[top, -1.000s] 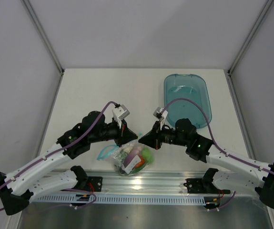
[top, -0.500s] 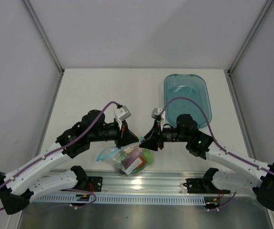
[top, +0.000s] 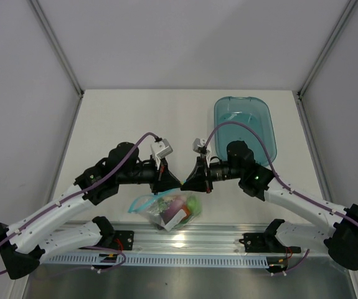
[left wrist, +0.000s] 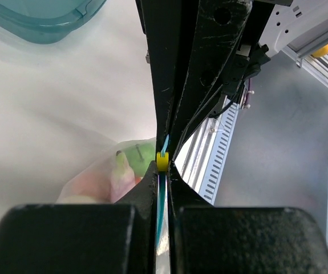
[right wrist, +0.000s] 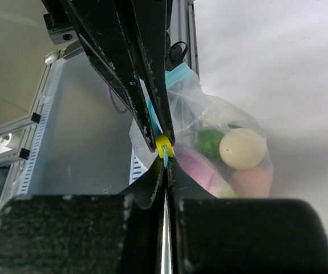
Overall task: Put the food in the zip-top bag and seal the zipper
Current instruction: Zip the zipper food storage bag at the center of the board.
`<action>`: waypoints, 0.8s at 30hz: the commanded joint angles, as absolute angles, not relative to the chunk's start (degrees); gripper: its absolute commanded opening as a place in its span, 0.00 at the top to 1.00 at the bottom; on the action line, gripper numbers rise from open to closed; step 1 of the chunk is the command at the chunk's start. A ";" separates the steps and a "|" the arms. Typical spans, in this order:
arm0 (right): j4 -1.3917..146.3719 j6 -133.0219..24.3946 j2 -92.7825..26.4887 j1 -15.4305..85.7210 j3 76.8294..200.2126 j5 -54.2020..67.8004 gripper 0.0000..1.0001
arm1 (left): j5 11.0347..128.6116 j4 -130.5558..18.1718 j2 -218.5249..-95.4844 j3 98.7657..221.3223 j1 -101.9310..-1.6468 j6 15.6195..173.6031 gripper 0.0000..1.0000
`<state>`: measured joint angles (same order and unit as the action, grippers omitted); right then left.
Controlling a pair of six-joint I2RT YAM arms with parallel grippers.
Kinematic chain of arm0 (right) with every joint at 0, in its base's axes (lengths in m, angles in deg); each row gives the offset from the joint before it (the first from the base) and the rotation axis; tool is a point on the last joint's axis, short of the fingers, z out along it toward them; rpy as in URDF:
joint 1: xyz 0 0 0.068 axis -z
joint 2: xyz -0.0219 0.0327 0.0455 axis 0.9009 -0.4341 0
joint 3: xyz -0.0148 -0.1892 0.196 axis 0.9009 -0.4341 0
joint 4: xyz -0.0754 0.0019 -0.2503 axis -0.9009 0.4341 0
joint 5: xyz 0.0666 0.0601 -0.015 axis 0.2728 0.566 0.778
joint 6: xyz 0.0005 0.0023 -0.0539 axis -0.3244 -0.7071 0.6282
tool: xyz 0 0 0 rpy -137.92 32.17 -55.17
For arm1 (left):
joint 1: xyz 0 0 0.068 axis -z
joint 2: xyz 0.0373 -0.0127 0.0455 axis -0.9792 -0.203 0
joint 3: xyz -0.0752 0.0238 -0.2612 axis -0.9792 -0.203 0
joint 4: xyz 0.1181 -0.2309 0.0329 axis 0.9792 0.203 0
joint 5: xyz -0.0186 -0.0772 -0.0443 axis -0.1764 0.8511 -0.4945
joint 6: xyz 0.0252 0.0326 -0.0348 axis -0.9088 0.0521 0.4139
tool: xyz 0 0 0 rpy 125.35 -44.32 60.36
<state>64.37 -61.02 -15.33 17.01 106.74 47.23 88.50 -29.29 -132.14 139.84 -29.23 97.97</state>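
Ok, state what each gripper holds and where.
Both the left gripper and the right gripper pinch the zip-top bag by its zipper, meeting at the yellow slider.

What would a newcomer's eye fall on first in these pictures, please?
The left gripper and right gripper meet tip to tip near the front edge of the table, both shut on the zipper, a yellow slider between them. Under them the zip-top bag bulges with food. A blue tray lies far right.

White table [top: 135, 118], pale grey walls [top: 185, 37]
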 commanded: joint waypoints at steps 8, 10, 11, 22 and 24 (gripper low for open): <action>56.26 -69.54 -13.94 16.72 107.19 37.31 1.00 | 87.58 -29.13 -131.96 141.93 -29.51 97.36 0.99; 53.97 -71.48 -13.42 16.81 106.22 34.68 1.00 | 87.23 -28.08 -131.61 141.75 -29.60 97.18 0.99; 53.53 -72.89 -13.33 16.99 106.13 33.97 1.00 | 87.05 -27.72 -131.52 141.66 -29.60 97.10 0.99; 53.09 -75.18 -11.04 19.27 104.73 32.38 1.00 | 86.35 -26.58 -128.71 139.99 -30.30 97.36 0.99; 52.91 -75.10 -10.60 19.45 104.11 32.91 1.00 | 86.43 -26.58 -128.53 140.08 -30.47 97.36 0.99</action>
<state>58.22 -74.50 -12.53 18.10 104.43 35.95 84.22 -29.27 -129.80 140.15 -30.24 97.56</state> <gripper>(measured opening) 0.003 0.022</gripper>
